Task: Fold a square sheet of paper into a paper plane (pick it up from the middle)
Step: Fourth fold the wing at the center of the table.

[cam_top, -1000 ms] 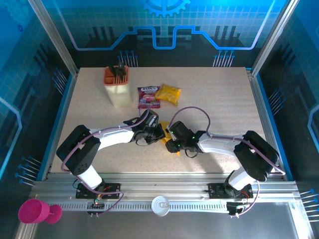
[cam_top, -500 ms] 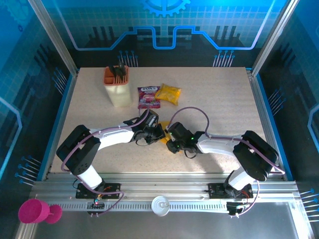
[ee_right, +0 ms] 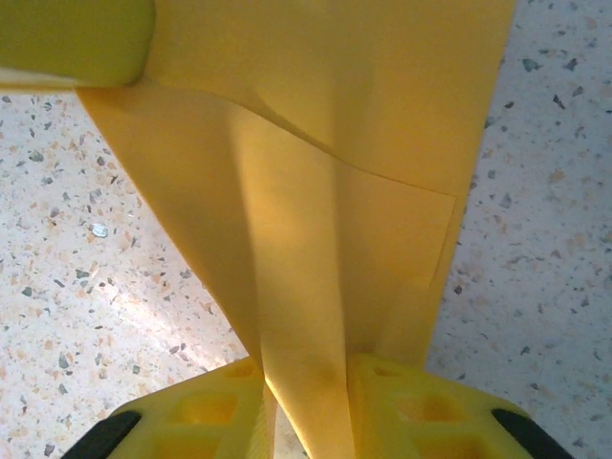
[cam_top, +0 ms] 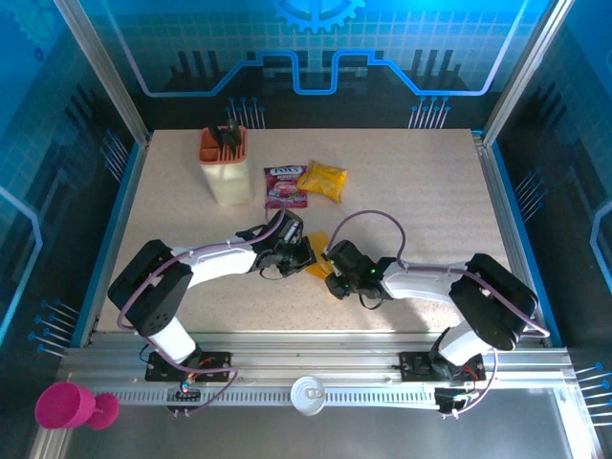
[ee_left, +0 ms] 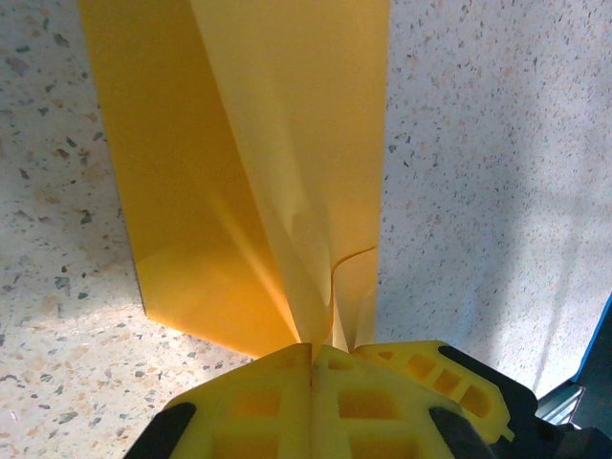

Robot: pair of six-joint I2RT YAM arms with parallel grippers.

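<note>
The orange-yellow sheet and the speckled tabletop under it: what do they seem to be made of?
The sheet looks like thin matte paper: sharp creases, no print or gloss. The tabletop looks hard and faintly shiny, pale with dark and tan flecks: perhaps terrazzo or a stone-effect laminate; the look leaves that open.

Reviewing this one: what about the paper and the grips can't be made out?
- Top external: sheet of paper mostly hidden under left gripper and right gripper; fold shape unclear.
- Left wrist: its far end cut off by the top edge.
- Right wrist: right gripper straddles it; clamped or not, unclear.
</note>
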